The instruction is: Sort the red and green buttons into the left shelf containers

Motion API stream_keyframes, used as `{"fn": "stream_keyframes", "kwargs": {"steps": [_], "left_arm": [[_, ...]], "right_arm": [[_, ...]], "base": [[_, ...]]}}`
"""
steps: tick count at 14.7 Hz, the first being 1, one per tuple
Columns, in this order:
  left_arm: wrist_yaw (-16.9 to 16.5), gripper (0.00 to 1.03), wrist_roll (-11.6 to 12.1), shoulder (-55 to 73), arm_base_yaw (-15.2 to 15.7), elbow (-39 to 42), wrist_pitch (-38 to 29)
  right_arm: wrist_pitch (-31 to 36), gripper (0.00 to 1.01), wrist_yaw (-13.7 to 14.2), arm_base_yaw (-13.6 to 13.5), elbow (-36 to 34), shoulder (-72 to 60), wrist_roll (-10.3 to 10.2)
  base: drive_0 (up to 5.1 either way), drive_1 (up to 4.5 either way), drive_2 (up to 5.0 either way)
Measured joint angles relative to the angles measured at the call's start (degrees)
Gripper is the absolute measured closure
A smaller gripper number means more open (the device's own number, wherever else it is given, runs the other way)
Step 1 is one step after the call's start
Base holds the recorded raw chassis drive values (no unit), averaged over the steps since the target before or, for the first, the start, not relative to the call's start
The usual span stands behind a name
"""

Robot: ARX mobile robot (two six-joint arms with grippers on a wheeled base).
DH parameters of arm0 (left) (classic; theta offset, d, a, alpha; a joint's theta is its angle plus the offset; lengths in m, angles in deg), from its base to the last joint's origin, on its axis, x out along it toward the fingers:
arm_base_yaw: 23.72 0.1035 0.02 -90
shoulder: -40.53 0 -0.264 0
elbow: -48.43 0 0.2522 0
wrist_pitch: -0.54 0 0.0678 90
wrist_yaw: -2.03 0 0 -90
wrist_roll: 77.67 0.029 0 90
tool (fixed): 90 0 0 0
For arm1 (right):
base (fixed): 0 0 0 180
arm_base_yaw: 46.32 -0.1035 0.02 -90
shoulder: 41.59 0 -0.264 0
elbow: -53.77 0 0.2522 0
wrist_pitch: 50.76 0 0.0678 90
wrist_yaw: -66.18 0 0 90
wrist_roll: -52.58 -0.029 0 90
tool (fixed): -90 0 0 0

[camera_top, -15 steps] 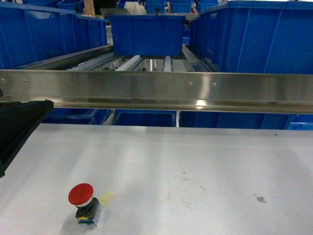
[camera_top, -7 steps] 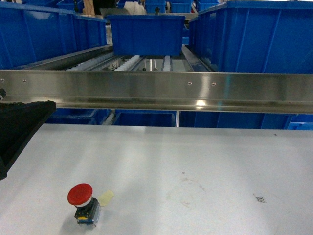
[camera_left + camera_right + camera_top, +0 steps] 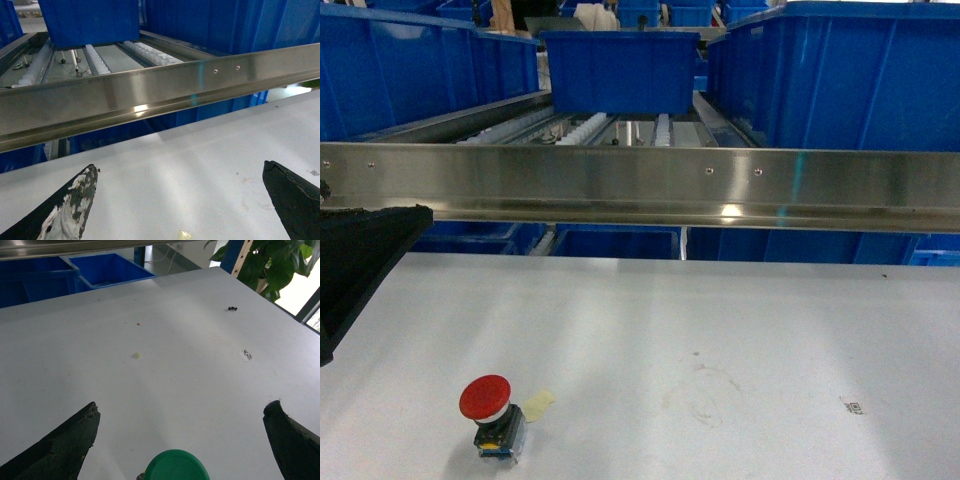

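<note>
White table (image 3: 150,340): green button (image 3: 175,466) between hand (image 3: 182,440) fingers.

No text, brand or number can be read anywhere. The only printed item is a small white rectangular sticker (image 3: 246,354) with dark marks, lying flat on the white tabletop (image 3: 175,390); its marks are too small and blurred to make out. The same sticker appears as a tiny dark-and-white speck (image 3: 853,405) in the head view, equally illegible.
</note>
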Motion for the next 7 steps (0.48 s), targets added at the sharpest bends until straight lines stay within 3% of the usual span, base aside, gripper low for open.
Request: {"fn": "stream_keyframes", "kwargs": {"steps": [7], "left_arm": [[0.0, 0.05, 0.0, 0.0, 0.0, 0.0, 0.0]], "right_arm": [[-0.1, 0.03, 0.9, 1.1, 2.2, -7.2, -0.6]], "base": [[0.0, 0.0, 0.0]]}}
